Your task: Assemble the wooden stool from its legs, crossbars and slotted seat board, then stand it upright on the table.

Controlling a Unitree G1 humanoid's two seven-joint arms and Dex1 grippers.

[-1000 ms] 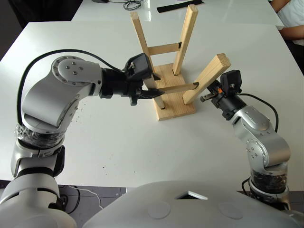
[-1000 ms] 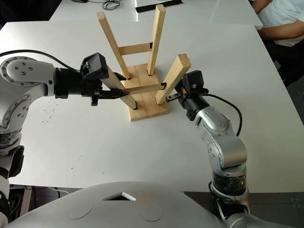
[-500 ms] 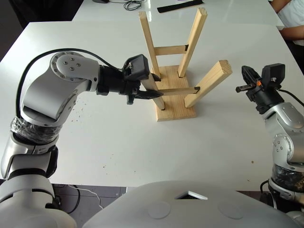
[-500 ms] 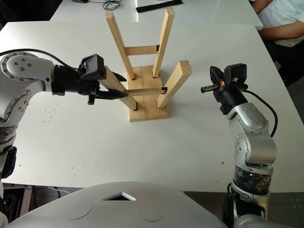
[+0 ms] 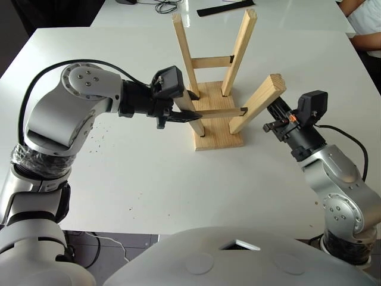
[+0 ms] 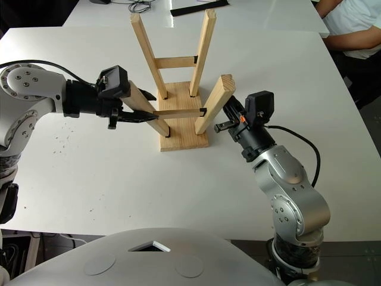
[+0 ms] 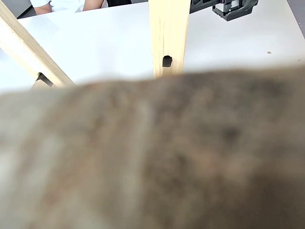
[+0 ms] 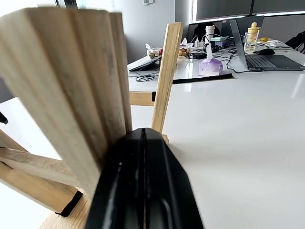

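The near-left leg is clamped by the left gripper; the right-leaning leg is found just left of the right gripper, closed and empty.

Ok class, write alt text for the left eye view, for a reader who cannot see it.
A wooden stool lies upside down, its seat board flat on the white table and four legs pointing up. The left gripper clamps the near-left leg; the right gripper sits close beside the near-right leg, which leans outward.
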